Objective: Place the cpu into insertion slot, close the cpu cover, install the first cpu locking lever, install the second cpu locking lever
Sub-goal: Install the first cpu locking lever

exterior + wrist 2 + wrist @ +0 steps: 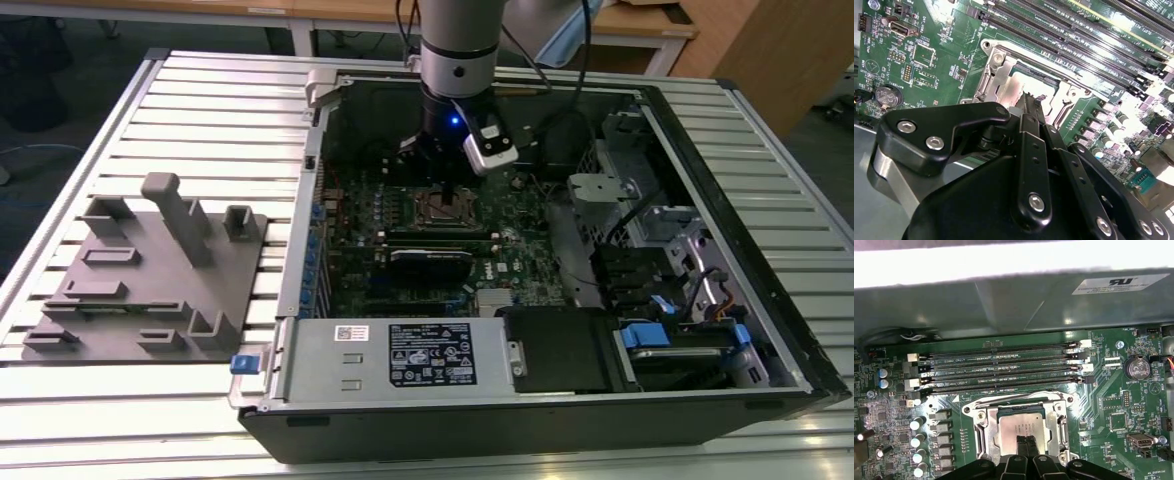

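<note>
Black gripper linkage is seen closest to the lens in both wrist views, and the gripper [1027, 446] is lowered over the middle of the green motherboard [1104, 405]. Its two narrow fingers [1022, 444] are pressed together with no gap between them and nothing held, their tips resting on or just above the near edge of the cpu [1021, 427]. The cpu, a dull silver square, is already seated flat in the insertion slot [1019, 432]. Around it the cpu cover [985, 432] is seen as a silver frame lying about the chip, and its window leaves the metal top exposed. Whether the cover is fully pressed down cannot be told. A thin metal lever [1054, 62] is seen running along the far side of the socket in the second wrist view. Just beyond the socket, four long black memory slots [999, 367] are laid side by side. A round coin battery [1137, 368] is mounted well apart from the socket.

In the exterior view the arm [461, 60] is seen reaching down into the open computer case [747, 130], with the gripper [447, 190] over the socket [445, 208]. A white-labelled power supply box [400, 355] is fixed at the near side of the case. A grey fixture plate [147, 280] is lying on the slatted table [200, 90] at the exterior view's left.
</note>
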### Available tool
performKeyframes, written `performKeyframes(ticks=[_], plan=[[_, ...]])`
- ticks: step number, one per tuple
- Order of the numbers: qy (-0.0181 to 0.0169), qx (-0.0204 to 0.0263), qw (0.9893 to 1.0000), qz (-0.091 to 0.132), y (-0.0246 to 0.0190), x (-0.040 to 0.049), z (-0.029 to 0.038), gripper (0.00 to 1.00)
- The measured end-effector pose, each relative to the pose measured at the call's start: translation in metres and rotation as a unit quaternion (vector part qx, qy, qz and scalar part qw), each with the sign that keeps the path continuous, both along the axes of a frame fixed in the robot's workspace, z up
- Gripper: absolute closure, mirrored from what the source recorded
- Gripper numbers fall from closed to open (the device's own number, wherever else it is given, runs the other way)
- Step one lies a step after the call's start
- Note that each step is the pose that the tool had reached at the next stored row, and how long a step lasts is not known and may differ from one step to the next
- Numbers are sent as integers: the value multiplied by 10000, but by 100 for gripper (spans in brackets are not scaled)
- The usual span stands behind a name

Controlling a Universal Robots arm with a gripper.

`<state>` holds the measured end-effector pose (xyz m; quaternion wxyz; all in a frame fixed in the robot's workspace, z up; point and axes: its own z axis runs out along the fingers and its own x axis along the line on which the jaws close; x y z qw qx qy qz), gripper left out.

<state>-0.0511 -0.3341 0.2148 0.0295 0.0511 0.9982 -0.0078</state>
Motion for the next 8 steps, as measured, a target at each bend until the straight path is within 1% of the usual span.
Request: performKeyframes(ticks=[8], plan=[[0,1,10000,0,0,0,-5,90]])
